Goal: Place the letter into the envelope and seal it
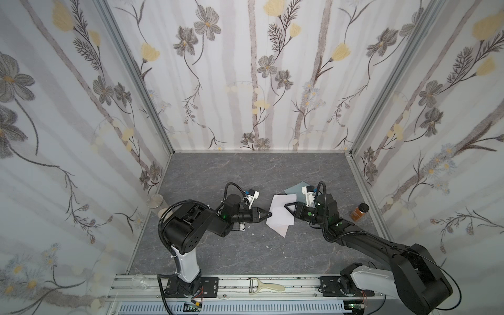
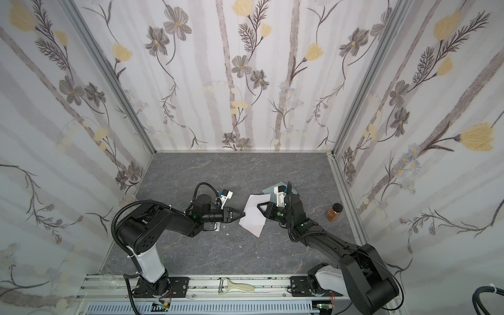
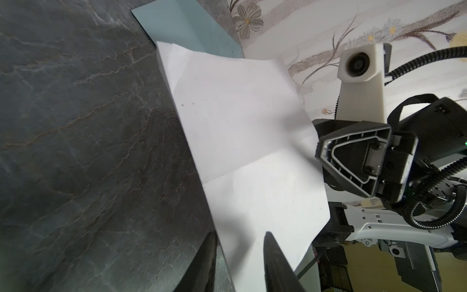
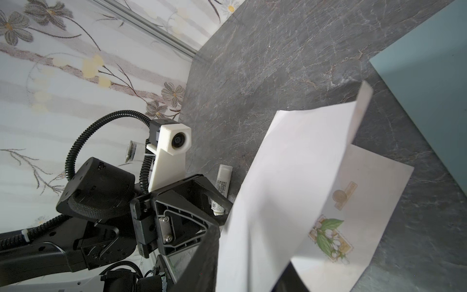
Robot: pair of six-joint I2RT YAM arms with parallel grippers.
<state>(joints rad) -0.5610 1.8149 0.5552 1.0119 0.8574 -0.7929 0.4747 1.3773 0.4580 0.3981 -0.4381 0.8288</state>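
Observation:
The letter [image 1: 279, 215] [image 2: 253, 218] is a white creased sheet at mid-table between my two grippers, partly folded over itself. Its raised flap [image 4: 290, 177] stands above a lower part with a green floral print [image 4: 328, 237]. The blue-grey envelope [image 1: 296, 189] [image 2: 272, 188] [image 3: 184, 22] [image 4: 429, 88] lies flat just behind the letter, partly under the right wrist. My left gripper [image 1: 270, 214] [image 3: 240, 237] is at the letter's left edge, jaws apart with the sheet [image 3: 240, 126] between them. My right gripper [image 1: 286, 205] [image 4: 252, 245] straddles the right side, jaws also apart around the blurred flap.
A white glue stick [image 4: 222, 187] lies on the table under the left arm. An amber bottle [image 1: 359, 212] stands near the right wall and a clear glass [image 1: 156, 201] by the left wall. A peeler [image 1: 266, 286] and a clear cup [image 1: 140, 282] rest on the front rail.

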